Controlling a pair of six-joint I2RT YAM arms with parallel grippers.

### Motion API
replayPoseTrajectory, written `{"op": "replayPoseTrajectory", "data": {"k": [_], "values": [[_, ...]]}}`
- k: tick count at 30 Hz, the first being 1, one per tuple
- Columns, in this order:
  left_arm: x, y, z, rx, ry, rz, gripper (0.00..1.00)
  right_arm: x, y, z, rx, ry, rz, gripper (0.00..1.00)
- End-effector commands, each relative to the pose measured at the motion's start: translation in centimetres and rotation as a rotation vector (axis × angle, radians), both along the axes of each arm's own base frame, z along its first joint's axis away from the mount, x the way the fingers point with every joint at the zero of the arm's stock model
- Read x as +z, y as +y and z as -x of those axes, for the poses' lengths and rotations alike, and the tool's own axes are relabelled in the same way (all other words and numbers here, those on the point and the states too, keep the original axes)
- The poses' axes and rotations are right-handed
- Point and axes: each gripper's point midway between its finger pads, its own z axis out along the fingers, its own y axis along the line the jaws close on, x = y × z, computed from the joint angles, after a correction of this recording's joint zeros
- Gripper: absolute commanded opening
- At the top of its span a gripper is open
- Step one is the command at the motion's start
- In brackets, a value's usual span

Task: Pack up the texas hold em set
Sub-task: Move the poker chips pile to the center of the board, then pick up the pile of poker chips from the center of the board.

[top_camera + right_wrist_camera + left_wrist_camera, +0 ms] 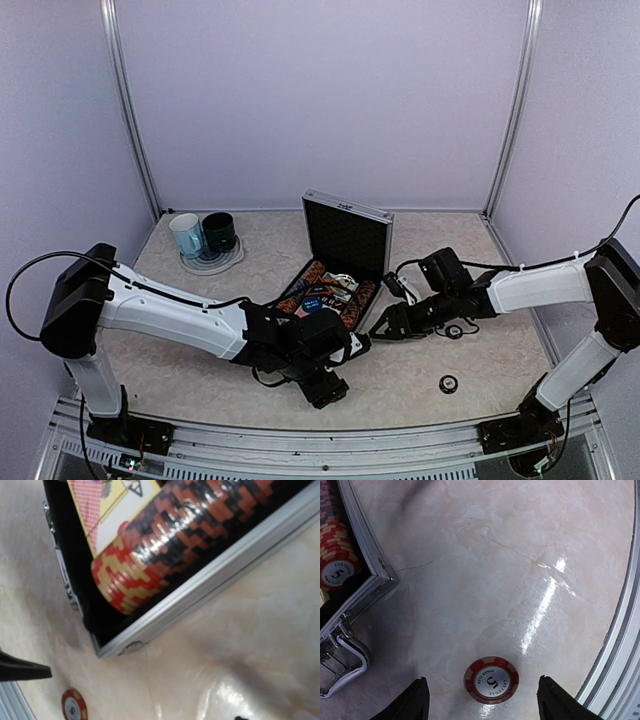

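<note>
The silver case (347,236) stands open at mid table, its base (210,575) holding striped chip rows (165,545) and a card deck (112,515). A single red chip (491,680) lies flat on the table just off the case's near corner (377,577). My left gripper (483,678) hangs over it, open, with one finger on each side and neither touching the chip. In the top view the left gripper (328,382) hides that chip. My right gripper (383,328) is open beside the case's right edge, with nothing between its fingers; only a sliver of one finger shows in its wrist view.
Two small round chips (448,382) (455,331) lie on the table to the right. A light-blue mug (186,235) and a dark-green mug (219,231) stand on a plate (212,264) at the back left. The table's metal rail (620,645) runs close to the chip.
</note>
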Motion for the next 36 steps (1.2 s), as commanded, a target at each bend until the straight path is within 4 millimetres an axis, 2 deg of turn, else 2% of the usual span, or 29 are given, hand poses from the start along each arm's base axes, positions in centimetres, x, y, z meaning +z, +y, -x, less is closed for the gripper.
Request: {"op": "replayPoseTrajectory", "data": {"k": [1, 12, 18, 28, 36], "values": [[0.3, -0.1, 1.0, -0.059, 0.038, 0.002, 0.76, 0.5, 0.7, -0.2, 0.014, -0.015, -0.018, 0.62], [-2.2, 0.2, 1.1, -0.104, 0.065, -0.144, 0.69, 0.4, 0.0, -0.1, 0.007, -0.026, 0.012, 0.62], [-2.9, 0.3, 0.8, -0.1, 0.058, -0.18, 0.65, 0.2, -0.1, 0.1, 0.007, -0.026, 0.012, 0.62], [-4.0, 0.5, 2.3, -0.128, 0.089, -0.225, 0.55, 0.3, -0.1, 0.1, 0.009, -0.03, 0.012, 0.62], [-4.8, 0.9, 2.5, -0.121, 0.132, -0.246, 0.5, 0.4, -0.1, 0.2, 0.011, -0.03, 0.009, 0.62]]}}
